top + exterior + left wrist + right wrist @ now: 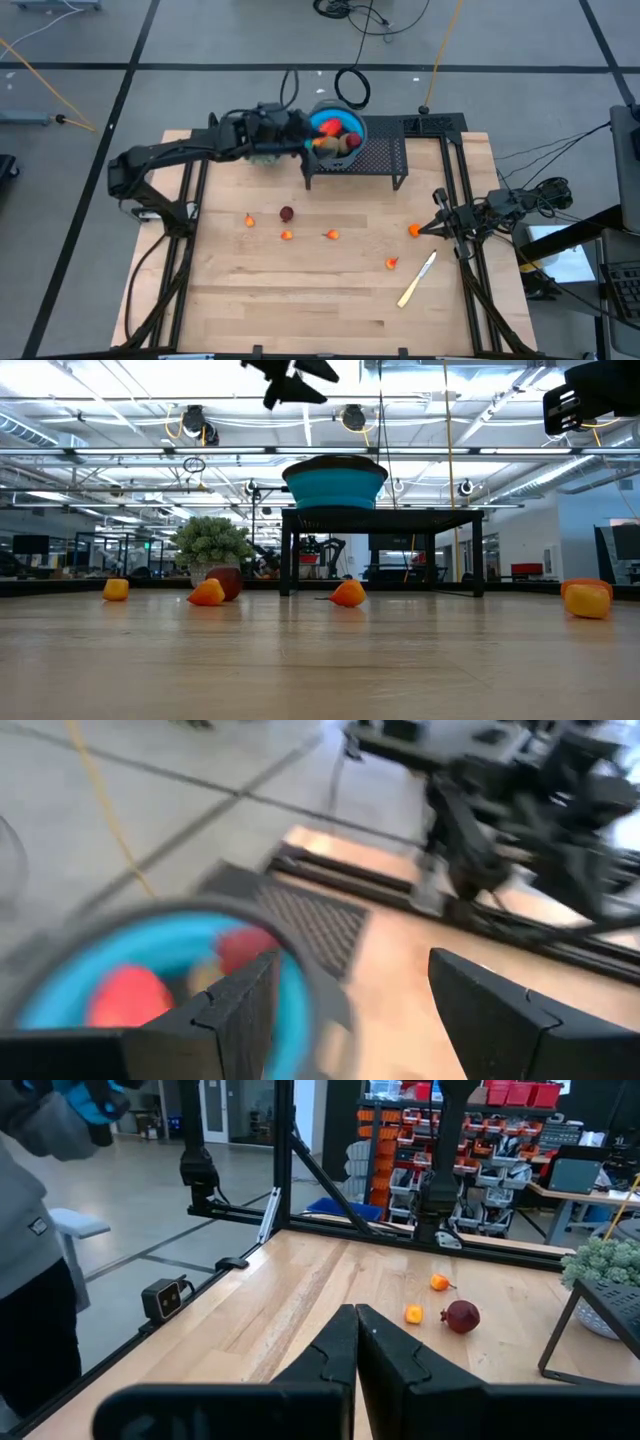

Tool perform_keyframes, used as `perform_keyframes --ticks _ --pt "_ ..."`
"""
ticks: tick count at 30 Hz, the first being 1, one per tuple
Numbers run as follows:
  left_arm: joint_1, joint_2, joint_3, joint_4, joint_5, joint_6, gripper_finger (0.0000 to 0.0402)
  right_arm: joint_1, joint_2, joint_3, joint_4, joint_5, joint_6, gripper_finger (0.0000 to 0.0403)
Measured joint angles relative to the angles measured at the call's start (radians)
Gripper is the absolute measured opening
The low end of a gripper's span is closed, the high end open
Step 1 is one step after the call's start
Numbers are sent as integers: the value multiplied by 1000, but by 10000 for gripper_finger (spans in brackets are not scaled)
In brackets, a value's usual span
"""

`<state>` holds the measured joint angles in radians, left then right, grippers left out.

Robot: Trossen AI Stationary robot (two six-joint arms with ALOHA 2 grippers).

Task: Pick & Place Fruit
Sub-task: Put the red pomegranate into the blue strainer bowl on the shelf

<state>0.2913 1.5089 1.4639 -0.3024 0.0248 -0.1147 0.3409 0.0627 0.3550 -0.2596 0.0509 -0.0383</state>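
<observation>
Overhead, ceiling lights (200, 422); below, wooden table (330, 290)

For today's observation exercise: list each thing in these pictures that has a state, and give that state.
Left end effector: open, empty, above the bowl.
Right end effector: shut, empty.
Blue bowl: on the black stand, holding fruit.
Dark red ball: loose on the table.
Knife: lying flat.

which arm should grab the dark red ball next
Left, probably. The dark red ball lies on the left arm's side, and the left gripper is open over the blue bowl. The right gripper waits shut at the right edge.
</observation>
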Motion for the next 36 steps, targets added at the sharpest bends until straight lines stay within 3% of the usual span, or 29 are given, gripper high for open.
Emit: perform_keyframes --ticks 10,23,27,36 --pt "-168 -23 0 -277 -10 -315 257 0 0 0 0 0 0 0" --pt "-330 -12 0 -558 -257 -843 257 0 0 0 0 0 0 0" --pt "-345 9 0 -614 -306 -948 257 0 0 0 0 0 0 0" --pt "-344 109 0 -749 -289 -1045 257 0 1 -1 -6 -1 0 0"
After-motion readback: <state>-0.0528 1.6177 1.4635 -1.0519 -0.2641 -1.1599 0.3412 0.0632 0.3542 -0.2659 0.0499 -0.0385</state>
